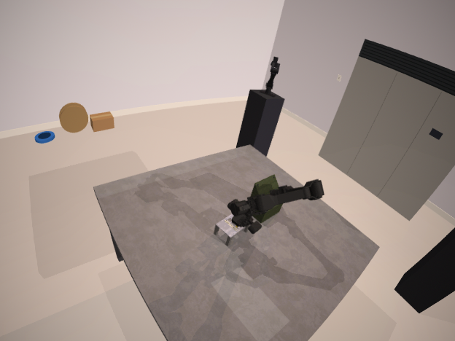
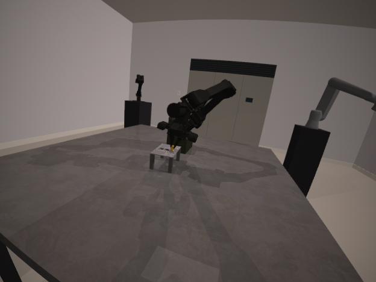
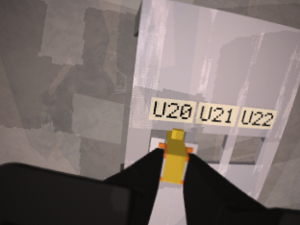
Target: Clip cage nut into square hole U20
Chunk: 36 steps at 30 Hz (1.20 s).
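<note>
Black jaws [image 2: 172, 146], clamped on yellow cage nut [image 2: 172, 148] [image 3: 174, 165]; U20 label [image 3: 172, 111] legible only in wrist view

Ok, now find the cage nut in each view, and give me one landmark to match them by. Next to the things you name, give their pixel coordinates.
Top: can't be made out; the gripper [image 1: 239, 224] [image 2: 173, 146] [image 3: 173, 158] and arm crowd that spot.
Exterior: the cage nut [image 2: 172, 148] [image 3: 174, 168] is a yellow speck left of centre, at the fingertips.
Wrist: low centre, between the fingers, below the U20 label [image 3: 172, 111].
Shared landmark: the pale rail plate [image 1: 230, 228] [image 2: 161, 151] [image 3: 173, 62].
</note>
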### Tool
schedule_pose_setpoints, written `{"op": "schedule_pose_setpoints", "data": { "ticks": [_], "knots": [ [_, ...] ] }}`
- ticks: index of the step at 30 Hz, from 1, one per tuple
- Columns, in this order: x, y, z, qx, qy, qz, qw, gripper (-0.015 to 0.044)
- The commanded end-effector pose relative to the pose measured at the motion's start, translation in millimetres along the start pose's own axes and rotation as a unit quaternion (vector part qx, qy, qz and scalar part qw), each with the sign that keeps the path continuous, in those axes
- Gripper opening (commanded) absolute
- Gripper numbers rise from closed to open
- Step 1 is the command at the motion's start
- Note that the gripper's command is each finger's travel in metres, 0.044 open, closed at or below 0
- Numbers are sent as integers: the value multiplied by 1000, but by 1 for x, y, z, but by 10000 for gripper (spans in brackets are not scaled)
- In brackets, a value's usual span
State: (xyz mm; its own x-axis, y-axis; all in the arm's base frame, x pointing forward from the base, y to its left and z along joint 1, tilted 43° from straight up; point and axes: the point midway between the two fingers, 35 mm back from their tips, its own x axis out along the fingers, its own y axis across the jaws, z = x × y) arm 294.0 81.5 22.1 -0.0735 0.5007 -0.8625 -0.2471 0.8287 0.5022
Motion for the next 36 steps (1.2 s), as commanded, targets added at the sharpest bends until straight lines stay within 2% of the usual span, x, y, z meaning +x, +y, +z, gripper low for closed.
{"op": "schedule_pose_setpoints", "data": {
  "ticks": [1, 36],
  "knots": [
    [0, -1, 0, 2, 0, -5, 1000, 36],
    [0, 1, 0, 2, 0, -20, 1000, 36]
  ]
}}
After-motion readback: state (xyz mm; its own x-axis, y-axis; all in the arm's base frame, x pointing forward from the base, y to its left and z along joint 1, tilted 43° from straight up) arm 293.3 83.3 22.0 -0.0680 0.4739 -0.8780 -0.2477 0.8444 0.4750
